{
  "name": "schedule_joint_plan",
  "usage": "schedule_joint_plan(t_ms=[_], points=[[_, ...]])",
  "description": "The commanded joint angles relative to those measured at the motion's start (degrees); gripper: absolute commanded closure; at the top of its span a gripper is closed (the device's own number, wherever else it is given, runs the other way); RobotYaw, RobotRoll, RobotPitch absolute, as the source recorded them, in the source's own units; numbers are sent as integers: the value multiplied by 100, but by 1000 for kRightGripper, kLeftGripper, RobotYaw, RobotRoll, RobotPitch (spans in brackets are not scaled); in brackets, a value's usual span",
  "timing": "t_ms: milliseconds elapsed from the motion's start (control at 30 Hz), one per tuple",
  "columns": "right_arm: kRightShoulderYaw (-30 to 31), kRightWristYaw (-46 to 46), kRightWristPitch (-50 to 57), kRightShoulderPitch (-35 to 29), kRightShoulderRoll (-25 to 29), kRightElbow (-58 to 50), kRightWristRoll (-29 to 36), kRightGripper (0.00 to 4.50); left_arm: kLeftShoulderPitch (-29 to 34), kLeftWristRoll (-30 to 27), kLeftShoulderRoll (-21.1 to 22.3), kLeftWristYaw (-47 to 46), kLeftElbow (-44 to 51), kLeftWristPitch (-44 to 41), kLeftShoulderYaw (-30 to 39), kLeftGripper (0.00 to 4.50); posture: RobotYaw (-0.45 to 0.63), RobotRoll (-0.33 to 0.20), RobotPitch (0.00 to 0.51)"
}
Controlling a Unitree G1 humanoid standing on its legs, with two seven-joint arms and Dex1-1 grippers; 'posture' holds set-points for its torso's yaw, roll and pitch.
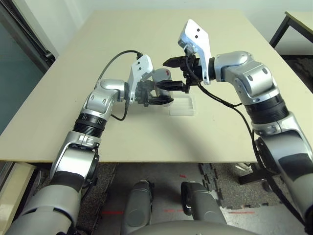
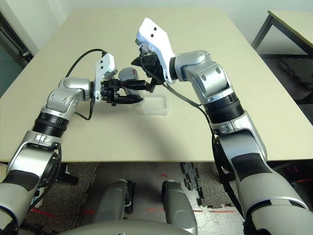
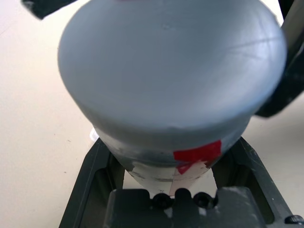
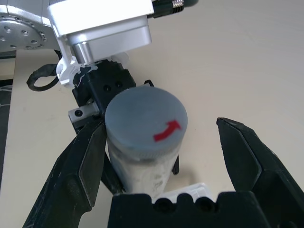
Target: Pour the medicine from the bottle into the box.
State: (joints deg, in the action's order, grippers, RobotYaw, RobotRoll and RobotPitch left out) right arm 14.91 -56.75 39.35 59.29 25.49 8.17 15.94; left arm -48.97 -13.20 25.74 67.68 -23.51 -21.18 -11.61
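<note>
I count one box (image 1: 182, 105), clear, flat on the table (image 1: 73, 98) nearest me, with nothing touching it. Just beyond it and to its left is one bottle (image 4: 145, 130), grey cap up with a red arrow, clamped low by my left gripper (image 1: 159, 94). Right gripper (image 4: 159, 156) sits over the cap, its two fingers (image 4: 249, 166) spread wide either side, holding nothing.

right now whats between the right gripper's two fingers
The bottle's grey cap with its red arrow sits between the right gripper's open fingers in the right wrist view; the left gripper holds the bottle's body.
</note>
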Motion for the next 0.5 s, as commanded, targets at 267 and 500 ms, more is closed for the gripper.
schedule_joint_plan(t_ms=[267, 500], points=[[-477, 159, 237, -107, 551, 10, 9, 0, 122, 32, 115, 75, 27, 32, 42, 1781, 47, 0, 93], [-430, -7, 454, -281, 657, -357, 128, 0, 98, 48, 117, 55, -80, 82, 67, 1781, 47, 0, 93]])
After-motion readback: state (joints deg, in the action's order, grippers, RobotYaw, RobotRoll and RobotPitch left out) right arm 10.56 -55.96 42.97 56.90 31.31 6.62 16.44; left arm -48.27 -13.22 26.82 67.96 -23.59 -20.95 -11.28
